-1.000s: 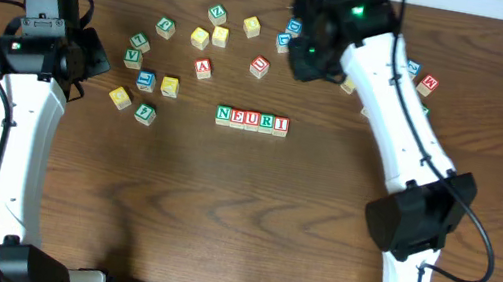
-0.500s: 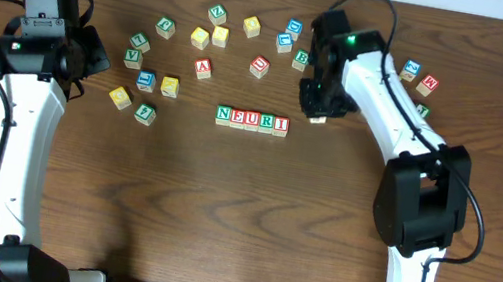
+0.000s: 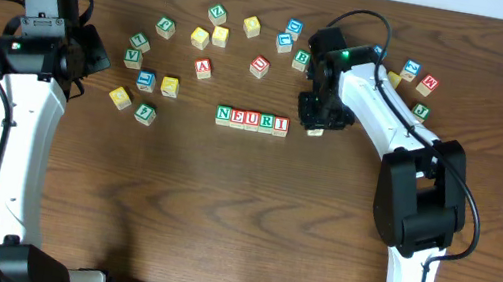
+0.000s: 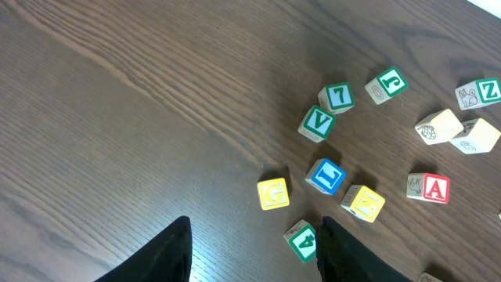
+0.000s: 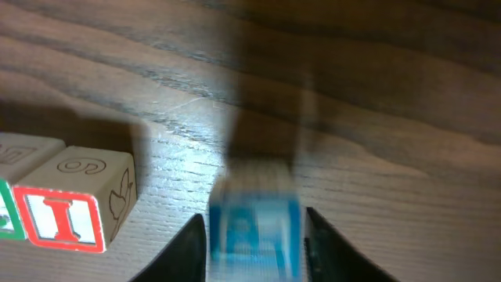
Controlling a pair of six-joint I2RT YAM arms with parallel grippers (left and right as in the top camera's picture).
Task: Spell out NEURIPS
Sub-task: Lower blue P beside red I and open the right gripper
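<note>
Five cubes stand in a row [image 3: 252,120] reading N, E, U, R, I at mid-table. The red I cube [image 5: 59,215] ends it on the right. Just past that end, my right gripper [image 3: 316,121] is low over the wood. A blue-framed cube [image 5: 254,227] sits between its fingers [image 5: 193,251], smeared by motion while the table stays sharp, with slim gaps on both sides. Its letter is unreadable. My left gripper [image 4: 254,251] hovers open and empty at the far left, its right finger beside a green 4 cube [image 4: 304,240].
Several loose cubes lie scattered along the back [image 3: 218,34], with more at the back right [image 3: 418,81]. Near my left gripper are a green V [image 4: 317,123], a yellow G [image 4: 273,193], a blue L [image 4: 326,175] and a red A [image 4: 429,188].
My right arm swung from the back cubes down to the right end of the row, carrying the blue cube. Its jaws have widened slightly round it. The left arm has not moved.
</note>
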